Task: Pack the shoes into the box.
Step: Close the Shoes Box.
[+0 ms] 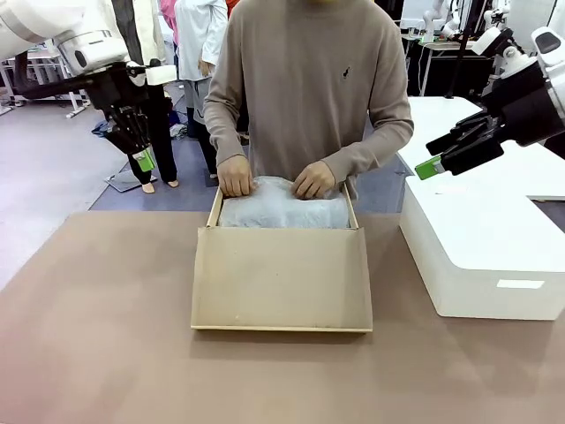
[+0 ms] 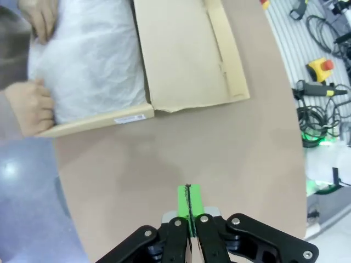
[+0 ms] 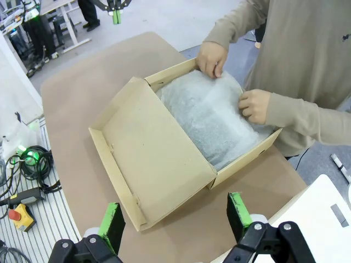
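The box [image 1: 281, 283] sits mid-table [image 1: 97, 344] towards the far edge, flap open towards us. The person's hands [image 1: 235, 175] smooth white tissue [image 1: 282, 208] inside; whether the shoes lie beneath, we cannot tell. Left gripper [image 1: 144, 162] hangs off the far left corner, pads pressed together; right gripper [image 3: 175, 208] is spread wide. Thin card looks light and bendy to us: pinch the flap's free edge.
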You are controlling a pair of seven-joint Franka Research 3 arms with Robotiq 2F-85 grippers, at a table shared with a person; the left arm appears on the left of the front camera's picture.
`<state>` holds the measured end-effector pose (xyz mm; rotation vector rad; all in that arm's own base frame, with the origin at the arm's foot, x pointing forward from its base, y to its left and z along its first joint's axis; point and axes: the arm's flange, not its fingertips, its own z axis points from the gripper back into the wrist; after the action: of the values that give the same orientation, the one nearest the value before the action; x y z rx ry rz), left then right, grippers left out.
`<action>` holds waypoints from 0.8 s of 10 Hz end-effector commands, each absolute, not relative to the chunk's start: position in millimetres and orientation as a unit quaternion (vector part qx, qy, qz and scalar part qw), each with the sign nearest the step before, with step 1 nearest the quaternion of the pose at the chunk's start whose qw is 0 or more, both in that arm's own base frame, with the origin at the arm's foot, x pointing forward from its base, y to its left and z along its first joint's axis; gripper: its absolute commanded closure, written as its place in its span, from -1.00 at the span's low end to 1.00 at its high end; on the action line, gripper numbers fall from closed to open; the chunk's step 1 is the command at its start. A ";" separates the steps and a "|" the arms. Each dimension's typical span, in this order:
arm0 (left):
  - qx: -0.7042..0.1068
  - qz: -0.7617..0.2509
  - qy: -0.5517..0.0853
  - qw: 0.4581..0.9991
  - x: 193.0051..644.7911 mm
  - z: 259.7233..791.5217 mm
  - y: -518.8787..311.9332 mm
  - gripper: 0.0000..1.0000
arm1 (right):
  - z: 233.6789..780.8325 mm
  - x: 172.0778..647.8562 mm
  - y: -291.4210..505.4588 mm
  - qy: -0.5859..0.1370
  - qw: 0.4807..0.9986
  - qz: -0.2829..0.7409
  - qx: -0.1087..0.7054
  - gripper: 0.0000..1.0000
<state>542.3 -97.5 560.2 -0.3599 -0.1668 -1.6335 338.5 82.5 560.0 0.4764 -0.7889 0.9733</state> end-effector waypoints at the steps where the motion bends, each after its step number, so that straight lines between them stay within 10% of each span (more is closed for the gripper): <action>1: -0.090 -0.655 -0.027 0.750 550.5 564.1 -94.3 1.00 | 558.9 342.7 82.1 -0.375 0.772 0.459 0.230 -1.00; 2: -0.159 -0.724 -0.074 0.667 542.3 560.2 -97.5 1.00 | 558.9 342.7 82.1 -0.375 0.772 0.459 0.230 -1.00; 8: -0.150 -0.721 -0.068 0.673 543.5 560.0 -101.6 1.00 | 558.9 342.7 82.1 -0.375 0.772 0.459 0.230 -1.00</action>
<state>543.4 -101.5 559.8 -0.3376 -0.1532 -1.6240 338.5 82.4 560.0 0.4763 -0.7889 0.9732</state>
